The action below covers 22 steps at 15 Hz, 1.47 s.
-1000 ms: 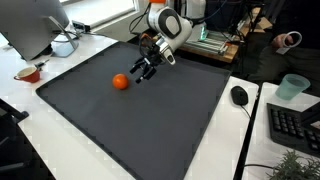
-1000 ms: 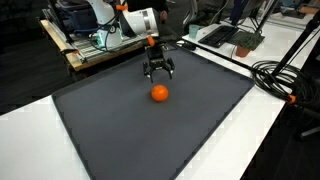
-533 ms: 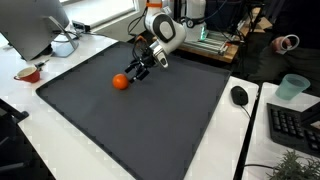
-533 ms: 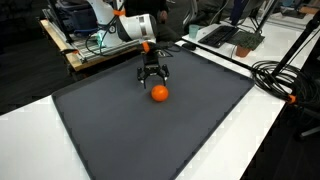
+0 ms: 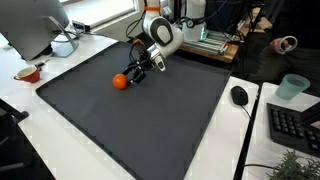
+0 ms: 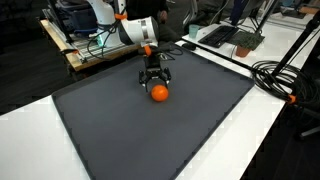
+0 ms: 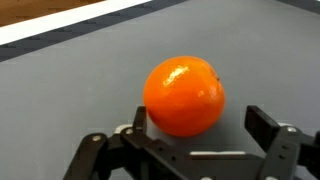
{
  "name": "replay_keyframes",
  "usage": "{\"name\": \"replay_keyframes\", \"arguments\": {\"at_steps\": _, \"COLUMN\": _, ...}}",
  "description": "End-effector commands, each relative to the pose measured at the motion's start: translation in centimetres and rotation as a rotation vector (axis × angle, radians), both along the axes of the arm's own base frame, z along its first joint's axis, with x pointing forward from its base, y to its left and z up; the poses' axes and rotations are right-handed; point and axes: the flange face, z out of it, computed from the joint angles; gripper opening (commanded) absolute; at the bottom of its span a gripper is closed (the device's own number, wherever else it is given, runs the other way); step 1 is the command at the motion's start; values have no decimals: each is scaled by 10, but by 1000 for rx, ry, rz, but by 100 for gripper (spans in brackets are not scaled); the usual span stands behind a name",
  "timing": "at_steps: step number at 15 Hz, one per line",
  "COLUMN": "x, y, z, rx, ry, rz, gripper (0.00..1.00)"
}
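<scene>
Claw (image 6: 155,79) is hanging with jaws apart just behind the orange (image 7: 183,95), risking one finger clipping it and rolling it across the mat (image 5: 150,130).

orange (image 5: 120,82): 1 | mat (image 5: 150,130): 1 | mouse (image 5: 239,95): 1 | keyboard (image 5: 295,125): 1 | cup (image 5: 291,87): 2 | monitor (image 5: 30,25): 1

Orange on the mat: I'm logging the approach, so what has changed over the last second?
The gripper moved across the dark mat to the orange. Its jaws stand open with the orange right in front of them, not yet gripped. The orange lies where it was, and nothing else moved.
</scene>
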Motion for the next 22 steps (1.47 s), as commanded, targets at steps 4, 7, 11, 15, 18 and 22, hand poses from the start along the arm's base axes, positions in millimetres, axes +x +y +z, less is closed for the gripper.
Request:
{"name": "replay_keyframes", "arguments": {"at_steps": 4, "x": 17, "y": -3, "z": -6, "rx": -18, "ry": -22, "rz": -5, "gripper": 100}}
{"name": "replay_keyframes", "arguments": {"at_steps": 7, "x": 23, "y": -7, "z": -8, "rx": -23, "ry": -23, "rz": -9, "gripper": 100}}
{"name": "replay_keyframes", "arguments": {"at_steps": 11, "x": 29, "y": -13, "z": -12, "rx": -33, "ry": -18, "rz": -19, "gripper": 93}}
{"name": "replay_keyframes", "arguments": {"at_steps": 15, "x": 30, "y": -15, "z": -20, "rx": -38, "ry": -8, "rz": -22, "gripper": 82}}
{"name": "replay_keyframes", "arguments": {"at_steps": 18, "x": 29, "y": -15, "z": -23, "rx": -42, "ry": -12, "rz": -21, "gripper": 56}}
{"name": "replay_keyframes", "arguments": {"at_steps": 22, "x": 26, "y": -14, "z": -17, "rx": -46, "ry": -32, "rz": -18, "gripper": 56}}
